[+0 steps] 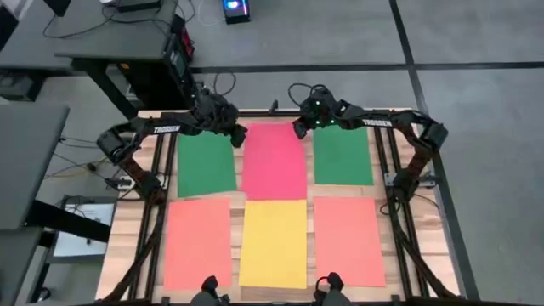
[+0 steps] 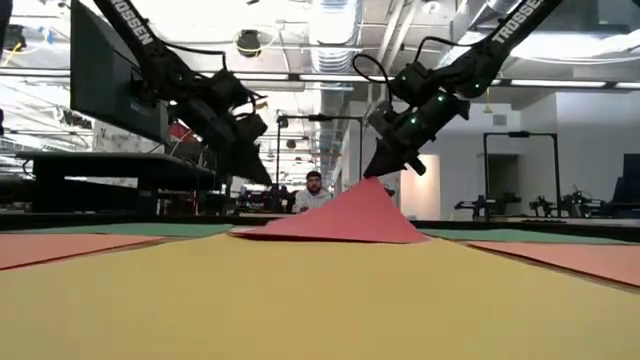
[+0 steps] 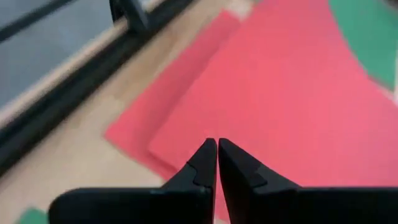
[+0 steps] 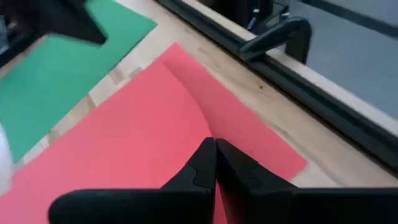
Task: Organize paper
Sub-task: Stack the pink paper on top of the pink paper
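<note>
Grey carpet-tile floor [image 1: 340,34] w/ dark seams around the wooden table [image 1: 127,238]. Dark desk [image 1: 127,42] beyond the far-left corner, cables trailing over it; a small device w/ blue light [image 1: 236,8] on the floor nearby. Another grey surface [image 1: 25,161] at left. Low view: open ceiling w/ silver duct [image 2: 335,30], strip lights [image 2: 560,83], white walls [image 2: 450,180], a monitor's back [image 2: 100,75] at left, a person [image 2: 313,192] seated far back, black stands [image 2: 510,170] at right.
</note>
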Robot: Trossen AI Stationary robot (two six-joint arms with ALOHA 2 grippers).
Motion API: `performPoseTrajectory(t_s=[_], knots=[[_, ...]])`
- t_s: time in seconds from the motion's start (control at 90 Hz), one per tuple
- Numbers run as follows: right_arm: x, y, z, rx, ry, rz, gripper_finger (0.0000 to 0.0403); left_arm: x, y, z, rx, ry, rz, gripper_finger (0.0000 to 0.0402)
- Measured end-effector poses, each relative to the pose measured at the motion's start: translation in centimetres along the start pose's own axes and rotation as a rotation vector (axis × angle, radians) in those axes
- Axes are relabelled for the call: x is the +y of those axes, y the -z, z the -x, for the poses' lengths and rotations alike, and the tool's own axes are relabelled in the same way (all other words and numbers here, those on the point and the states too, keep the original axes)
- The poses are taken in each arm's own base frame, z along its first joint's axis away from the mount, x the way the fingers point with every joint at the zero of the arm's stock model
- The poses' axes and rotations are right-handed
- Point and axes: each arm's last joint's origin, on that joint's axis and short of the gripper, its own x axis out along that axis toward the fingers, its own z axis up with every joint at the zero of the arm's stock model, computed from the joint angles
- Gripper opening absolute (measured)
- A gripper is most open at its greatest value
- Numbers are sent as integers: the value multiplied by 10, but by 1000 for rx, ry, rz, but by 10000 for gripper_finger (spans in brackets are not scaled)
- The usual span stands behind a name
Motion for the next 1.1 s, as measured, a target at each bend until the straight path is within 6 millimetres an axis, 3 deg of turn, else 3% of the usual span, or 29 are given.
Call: performPoseTrajectory(t_s=[0.133,0.444,0.589,0.867,1.1], knots=[[0,-1,0,-12,-2,14,10,-5,4,-1,41,-13,-10,0],[1,-3,0,-27,-2,11,105,-15,5,-4,63,10,-14,0],[5,-3,10,-1,-1,115,126,-22,10,-5,112,8,-38,0],[39,15,44,232,-54,272,95,-54,26,5,304,-76,-131,0],[69,46,37,460,-125,382,49,-73,29,7,337,-34,-210,0]])
